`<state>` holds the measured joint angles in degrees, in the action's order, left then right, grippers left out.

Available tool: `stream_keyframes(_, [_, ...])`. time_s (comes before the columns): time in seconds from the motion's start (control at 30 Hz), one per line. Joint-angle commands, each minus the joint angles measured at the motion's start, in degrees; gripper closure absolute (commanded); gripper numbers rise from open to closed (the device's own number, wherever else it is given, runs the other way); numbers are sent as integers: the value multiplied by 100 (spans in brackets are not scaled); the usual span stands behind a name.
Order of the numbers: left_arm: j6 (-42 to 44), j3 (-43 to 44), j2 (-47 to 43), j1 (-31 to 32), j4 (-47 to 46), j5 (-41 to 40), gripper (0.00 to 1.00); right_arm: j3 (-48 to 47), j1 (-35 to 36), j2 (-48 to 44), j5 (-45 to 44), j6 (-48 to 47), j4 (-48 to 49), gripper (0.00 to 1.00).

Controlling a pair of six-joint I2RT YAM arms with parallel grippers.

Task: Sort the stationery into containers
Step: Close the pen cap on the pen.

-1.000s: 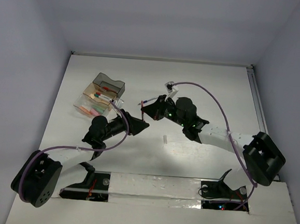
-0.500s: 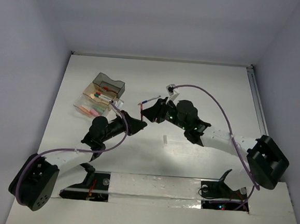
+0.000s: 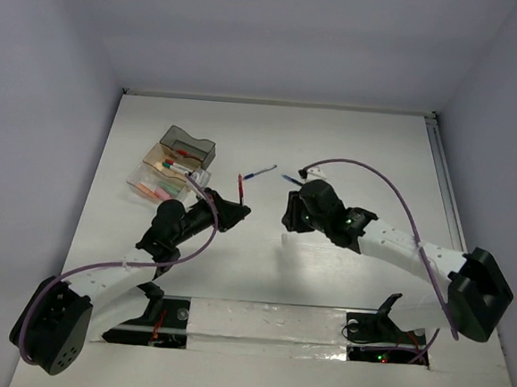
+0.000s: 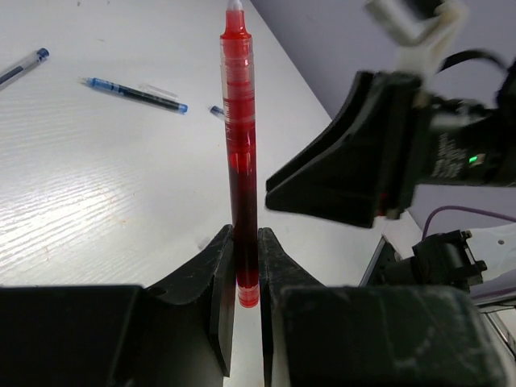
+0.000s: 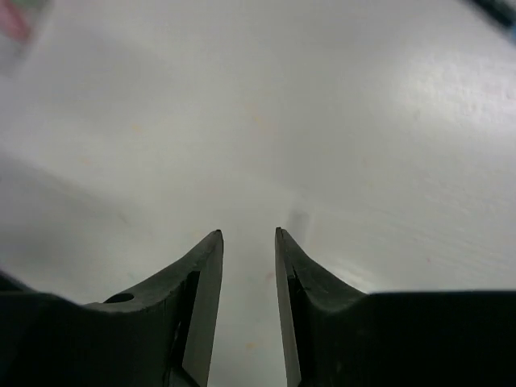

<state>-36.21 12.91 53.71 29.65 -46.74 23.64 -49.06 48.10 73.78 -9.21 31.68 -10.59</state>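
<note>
We have left end effector (image 4: 246, 266) clamped on red pen (image 4: 239, 153), pen sticking straight out past fingertips. Right end effector (image 5: 247, 242) close beside it, narrow gap, holding nothing. Blue pen (image 4: 133, 94) loose on table (image 3: 352, 138) beyond. Containers (image 3: 176, 165) near left arm, partly filled.

Lab: plain-walled robot table (image 3: 352, 138)

No text, brand or number can be read anywhere. The red pen (image 4: 240, 145) shows no legible print on its barrel, nor does the blue pen (image 4: 133, 94) on the bench (image 4: 72, 210) toward eleven o'clock.
</note>
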Motion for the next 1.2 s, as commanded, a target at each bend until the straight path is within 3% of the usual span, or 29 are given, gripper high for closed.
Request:
stream_keyframes(0.0, [193,265,-107,67,-72,0,100,-227,33,486,-134,-108,-1270,63])
stream_keyframes(0.3, [211,291,-203,120,42,-79,100,-911,33,1639,51,-329,-1577,42])
stream_keyframes(0.57, [193,274,-247,120,69,-114,100,-1167,95,2219,104,-312,-1692,43])
stream_keyframes(0.87, [193,265,-318,120,95,-140,100,-1413,367,2844,-493,-163,-1964,53])
stream_keyframes(1.03, [193,274,-291,120,95,-149,100,-1414,429,2985,-784,40,-2140,72])
stream_keyframes(1.17, [193,265,-283,120,69,-140,100,-1185,429,2757,-486,145,-1720,89])
